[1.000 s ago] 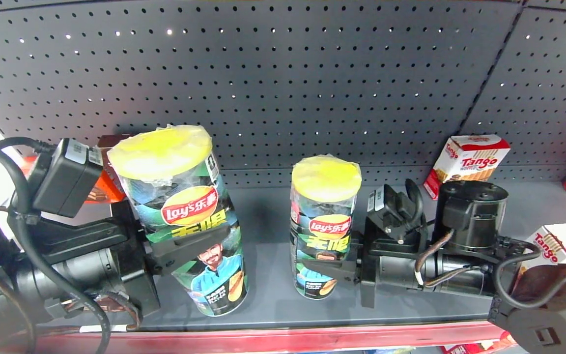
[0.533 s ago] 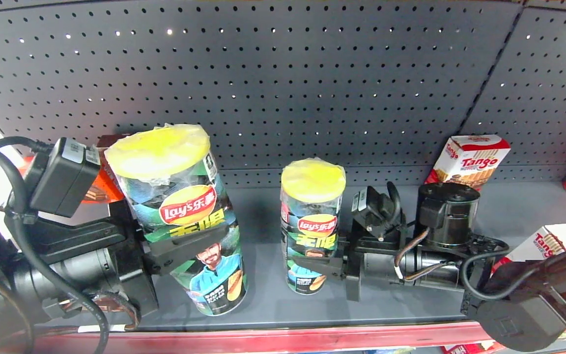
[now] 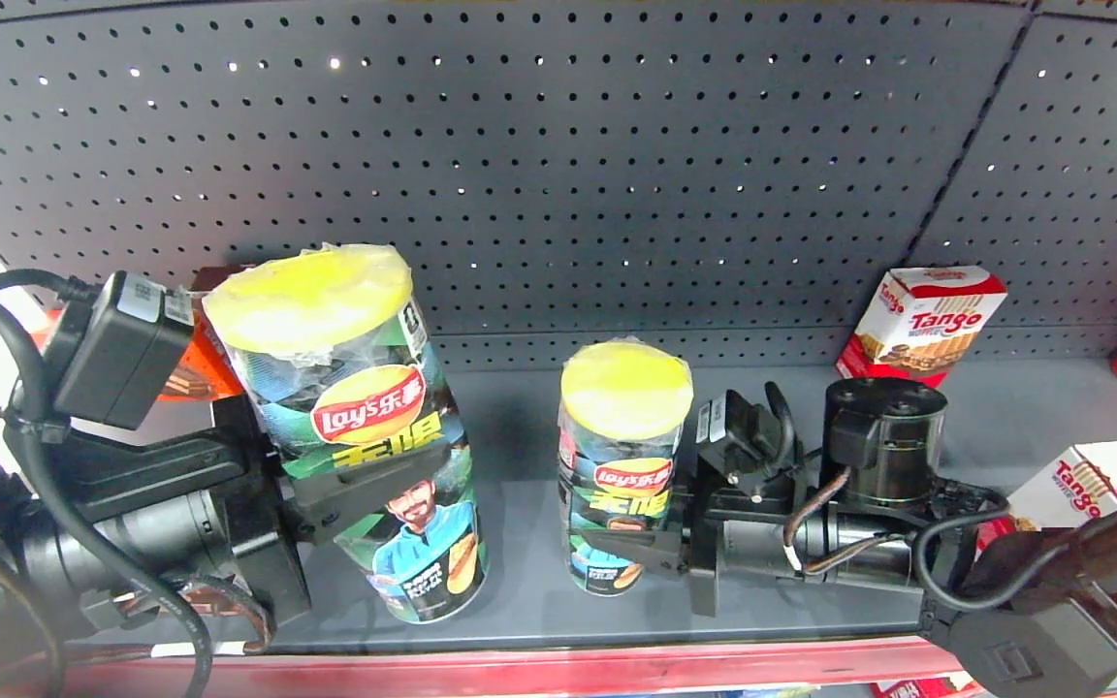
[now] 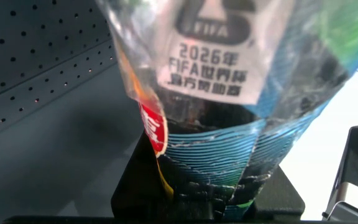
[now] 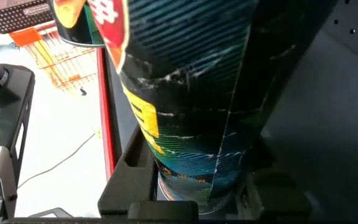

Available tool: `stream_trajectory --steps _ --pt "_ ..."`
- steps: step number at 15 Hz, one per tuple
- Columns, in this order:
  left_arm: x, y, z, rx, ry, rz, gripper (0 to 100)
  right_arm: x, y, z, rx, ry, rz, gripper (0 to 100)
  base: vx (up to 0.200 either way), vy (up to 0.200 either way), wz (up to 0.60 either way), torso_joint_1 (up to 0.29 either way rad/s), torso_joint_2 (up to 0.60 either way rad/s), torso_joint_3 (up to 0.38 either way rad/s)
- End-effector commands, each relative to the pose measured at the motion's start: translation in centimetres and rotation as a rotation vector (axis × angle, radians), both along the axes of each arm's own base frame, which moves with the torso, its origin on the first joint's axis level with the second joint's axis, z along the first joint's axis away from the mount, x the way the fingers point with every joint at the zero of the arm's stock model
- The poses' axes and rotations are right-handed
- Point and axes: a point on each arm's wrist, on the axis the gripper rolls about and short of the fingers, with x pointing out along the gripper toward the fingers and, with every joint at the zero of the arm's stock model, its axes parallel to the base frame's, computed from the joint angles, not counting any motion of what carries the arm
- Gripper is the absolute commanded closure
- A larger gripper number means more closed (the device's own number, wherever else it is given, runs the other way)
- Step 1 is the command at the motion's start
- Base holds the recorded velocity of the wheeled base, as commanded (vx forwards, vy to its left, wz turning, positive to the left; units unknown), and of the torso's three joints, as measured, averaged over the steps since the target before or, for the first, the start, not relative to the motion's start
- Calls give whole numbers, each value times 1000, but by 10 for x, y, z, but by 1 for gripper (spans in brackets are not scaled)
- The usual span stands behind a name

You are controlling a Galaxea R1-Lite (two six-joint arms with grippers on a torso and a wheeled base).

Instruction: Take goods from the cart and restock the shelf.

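1. The left gripper [image 3: 369, 483] is pinching the left chip can [image 3: 340, 388] upright over the shelf [image 3: 520, 436] front; release is pending.
2. The right gripper [image 3: 628, 545] is opening around the right chip can [image 3: 622, 446] mid-shelf, release under way.
3. A wafer box [image 3: 922, 315] is standing at the rear.

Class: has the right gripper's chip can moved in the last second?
Yes: the right chip can sits lower and slightly left, farther from the rear wafer box.

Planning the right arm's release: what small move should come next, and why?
Probably keep opening the right gripper: its chip can stands upright, base seemingly on the shelf, apart from the other can in the left gripper.
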Motion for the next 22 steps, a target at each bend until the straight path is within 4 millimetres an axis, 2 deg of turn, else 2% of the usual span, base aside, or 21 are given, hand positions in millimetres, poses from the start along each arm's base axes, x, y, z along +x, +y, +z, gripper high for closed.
stream_trajectory --steps 1,4,9,12,13,17,20,22 --pt "0 0 0 0 -1 -2 100 -1 0 -2 -5 5 -1 0 0 0 0 0 0 0" --pt "-1 0 0 -1 -2 1 100 -2 -8 3 -2 -6 -21 0 0 0 0 0 0 0" --pt "-1 0 1 -3 -6 0 100 -25 -47 26 29 -49 -87 0 0 0 0 0 0 0" --pt "-1 0 1 -1 -6 -2 100 -50 -79 46 69 -101 -160 0 0 0 0 0 0 0" --pt "-1 0 2 -3 -9 -2 100 -58 -97 54 85 -131 -229 0 0 0 0 0 0 0" --pt "-1 0 1 -2 -8 -2 100 -75 -140 88 148 -259 -444 0 0 0 0 0 0 0" --pt "-1 0 3 -5 -13 -3 100 -101 -165 103 199 -315 -618 0 0 0 0 0 0 0" --pt "-1 0 1 -2 -8 -2 100 -143 -191 93 234 -305 -842 0 0 0 0 0 0 0"
